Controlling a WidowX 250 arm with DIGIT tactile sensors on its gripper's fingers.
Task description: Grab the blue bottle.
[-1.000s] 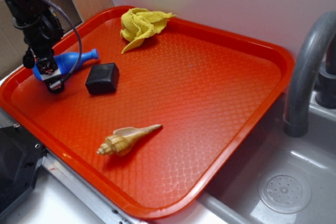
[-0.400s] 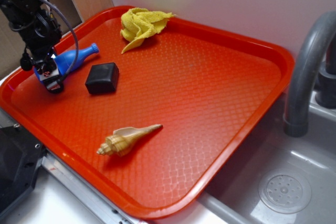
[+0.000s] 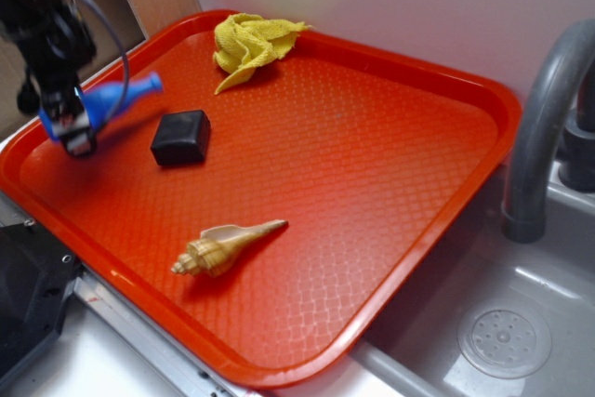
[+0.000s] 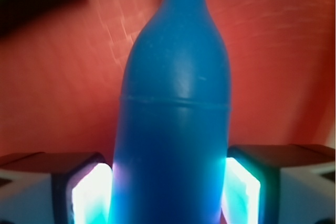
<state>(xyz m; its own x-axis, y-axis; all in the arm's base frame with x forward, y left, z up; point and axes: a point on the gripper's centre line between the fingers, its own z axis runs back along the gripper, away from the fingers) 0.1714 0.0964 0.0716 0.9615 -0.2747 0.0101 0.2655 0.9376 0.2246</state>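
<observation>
Your bottle (image 3: 116,97) sits in the gripper (image 3: 72,123), clamped low on its body with the neck pointing out toward the cloth (image 3: 249,44), over the tray's (image 3: 390,183) left corner. It looks clear of the tray, though blur makes that a judgement. Gripping the wide base likely gives the pads most contact. The wrist view shows what the exterior cannot: both pads (image 4: 92,195) pressed flush against the sides. Both views show the black block nearby, and only the exterior shows the shell (image 3: 226,246) well apart.
</observation>
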